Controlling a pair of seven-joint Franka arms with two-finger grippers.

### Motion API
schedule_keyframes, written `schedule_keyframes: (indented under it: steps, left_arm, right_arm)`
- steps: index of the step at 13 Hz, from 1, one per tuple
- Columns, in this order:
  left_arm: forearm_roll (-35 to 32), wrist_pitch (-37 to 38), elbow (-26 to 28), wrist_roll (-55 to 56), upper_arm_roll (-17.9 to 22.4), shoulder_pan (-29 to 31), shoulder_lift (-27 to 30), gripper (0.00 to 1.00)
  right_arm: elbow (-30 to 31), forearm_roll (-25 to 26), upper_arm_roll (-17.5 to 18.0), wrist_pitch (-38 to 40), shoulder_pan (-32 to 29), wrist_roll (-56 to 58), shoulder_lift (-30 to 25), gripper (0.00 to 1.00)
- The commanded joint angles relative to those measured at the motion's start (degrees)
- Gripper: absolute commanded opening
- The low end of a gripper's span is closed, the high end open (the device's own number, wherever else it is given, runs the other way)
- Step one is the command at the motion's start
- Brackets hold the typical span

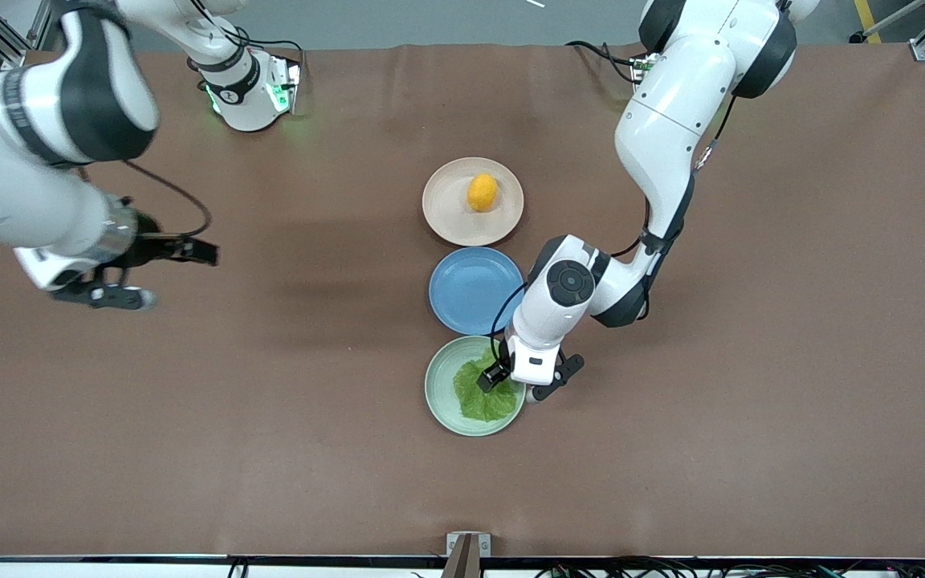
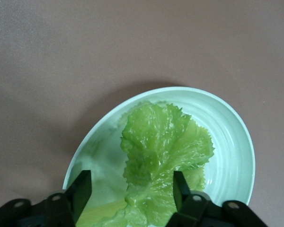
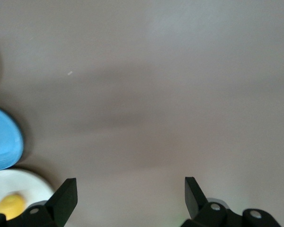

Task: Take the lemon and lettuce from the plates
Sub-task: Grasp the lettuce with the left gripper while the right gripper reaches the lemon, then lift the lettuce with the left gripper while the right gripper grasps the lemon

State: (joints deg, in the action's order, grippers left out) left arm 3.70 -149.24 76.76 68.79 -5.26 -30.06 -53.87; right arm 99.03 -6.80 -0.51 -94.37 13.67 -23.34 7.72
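No text, label or number seems readable on anything here.

Lettuce (image 2: 163,151) stem end and green plate (image 2: 232,142) near rim, cut off at left wrist view's edge

We see a brown table (image 1: 751,401) carrying three plates in a row: the mint plate (image 1: 440,401) under our left gripper (image 1: 520,384), then the blue plate (image 1: 466,289) and the beige plate (image 1: 450,213).

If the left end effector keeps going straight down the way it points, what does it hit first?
Most likely the lettuce on the green plate: the open left end effector straddles the leaf's stem end.
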Motion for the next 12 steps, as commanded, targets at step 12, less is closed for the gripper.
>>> schedule_keyframes:
  steps: [12]
  left_arm:
    - [-0.27,2.36,-0.12,1.35,0.33,0.70,8.75,0.00]
  right_arm:
    - [21.38,-0.32,-0.55,-38.23,43.09,-59.68,3.15,1.00]
